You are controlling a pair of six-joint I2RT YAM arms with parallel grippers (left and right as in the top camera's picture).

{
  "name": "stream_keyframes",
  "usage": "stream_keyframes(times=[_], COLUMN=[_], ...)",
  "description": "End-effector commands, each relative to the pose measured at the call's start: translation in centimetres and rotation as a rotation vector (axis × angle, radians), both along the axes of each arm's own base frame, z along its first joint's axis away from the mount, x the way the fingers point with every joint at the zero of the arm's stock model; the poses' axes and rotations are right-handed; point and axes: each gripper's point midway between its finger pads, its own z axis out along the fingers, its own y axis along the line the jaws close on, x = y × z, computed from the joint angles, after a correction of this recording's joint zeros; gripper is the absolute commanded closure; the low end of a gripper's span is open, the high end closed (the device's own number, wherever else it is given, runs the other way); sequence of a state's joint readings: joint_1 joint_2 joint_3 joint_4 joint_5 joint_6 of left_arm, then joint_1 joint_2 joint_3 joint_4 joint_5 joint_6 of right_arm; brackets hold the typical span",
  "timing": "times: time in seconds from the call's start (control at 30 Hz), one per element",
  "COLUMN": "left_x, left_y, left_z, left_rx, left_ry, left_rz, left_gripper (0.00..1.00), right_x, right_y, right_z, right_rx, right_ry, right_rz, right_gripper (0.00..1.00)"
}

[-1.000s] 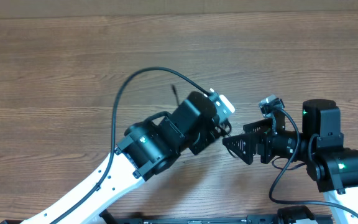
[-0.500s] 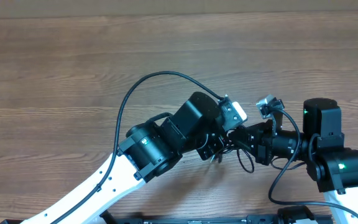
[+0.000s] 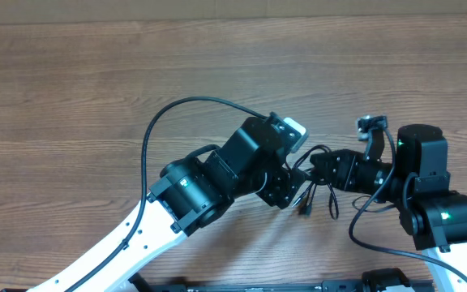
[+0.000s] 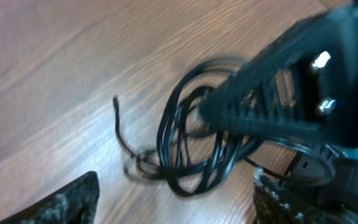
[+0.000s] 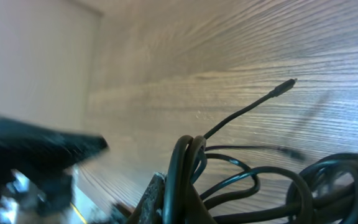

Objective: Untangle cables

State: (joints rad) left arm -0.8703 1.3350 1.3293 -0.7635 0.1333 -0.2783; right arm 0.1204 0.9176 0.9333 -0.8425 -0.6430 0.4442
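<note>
Left wrist view, unlike overhead, shows left fingers [image 4: 73,202] spread wide; right fingers [image 4: 260,109] clamp the cables [image 4: 173,149].

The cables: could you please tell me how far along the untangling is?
Done: very little; only a couple of plug ends stick out free of the bundle. In hand: the right gripper is shut on the cables, gripping the bunch, and the left gripper hangs open right beside it. Left: nearly everything; the cables are looped over each other in one bunch, so the strands need pulling apart and laying out separately.
</note>
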Motion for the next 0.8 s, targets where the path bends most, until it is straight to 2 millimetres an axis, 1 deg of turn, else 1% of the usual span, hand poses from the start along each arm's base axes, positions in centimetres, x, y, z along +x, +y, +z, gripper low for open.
stream_keyframes(times=[0.0,0.1,0.17,0.2,0.27,0.33,0.4,0.5,0.57,0.63,0.67,0.77], left_x=[-0.3,-0.1,0.3,0.5,0.8,0.9,1.0,0.8,0.5,0.4,0.3,0.3], left_y=[1.6,3.0,3.9,4.2,4.4,4.2,3.9,2.7,1.8,1.6,1.5,1.5], left_z=[0.2,-0.7,-1.1,-1.1,-0.9,-0.5,-0.1,1.1,2.0,2.2,2.3,2.3], left_rx=[-0.063,-0.044,-0.046,-0.055,-0.085,-0.14,-0.18,-0.248,-0.28,-0.274,-0.266,-0.233], left_ry=[0.175,0.251,0.288,0.305,0.342,0.404,0.432,0.454,0.432,0.398,0.37,0.289], left_rz=[0.182,0.269,0.328,0.344,0.356,0.368,0.365,0.307,0.232,0.181,0.146,0.066], left_gripper=[0.14,0.15,0.16,0.15,0.08,0.01,0.0,0.0,0.0,0.0,0.02,0.12], right_x=[1.0,1.3,1.7,1.9,2.1,2.2,2.3,2.4,2.4,2.4,2.4,2.4], right_y=[-0.2,-0.3,-0.9,-1.2,-1.4,-1.5,-1.6,-1.6,-1.6,-1.6,-1.6,-1.6], right_z=[1.6,1.8,1.7,1.5,1.5,1.4,1.5,1.6,1.6,1.6,1.6,1.6], right_rx=[0.117,0.145,0.149,0.153,0.176,0.21,0.233,0.296,0.358,0.39,0.402,0.422], right_ry=[0.094,0.113,0.132,0.147,0.181,0.222,0.244,0.306,0.378,0.416,0.43,0.453], right_rz=[-0.153,-0.19,-0.25,-0.282,-0.329,-0.374,-0.398,-0.458,-0.516,-0.546,-0.557,-0.576], right_gripper=[0.96,0.96,0.96,0.96,0.96,0.96,0.96,0.96,0.96,0.96,0.96,0.96])
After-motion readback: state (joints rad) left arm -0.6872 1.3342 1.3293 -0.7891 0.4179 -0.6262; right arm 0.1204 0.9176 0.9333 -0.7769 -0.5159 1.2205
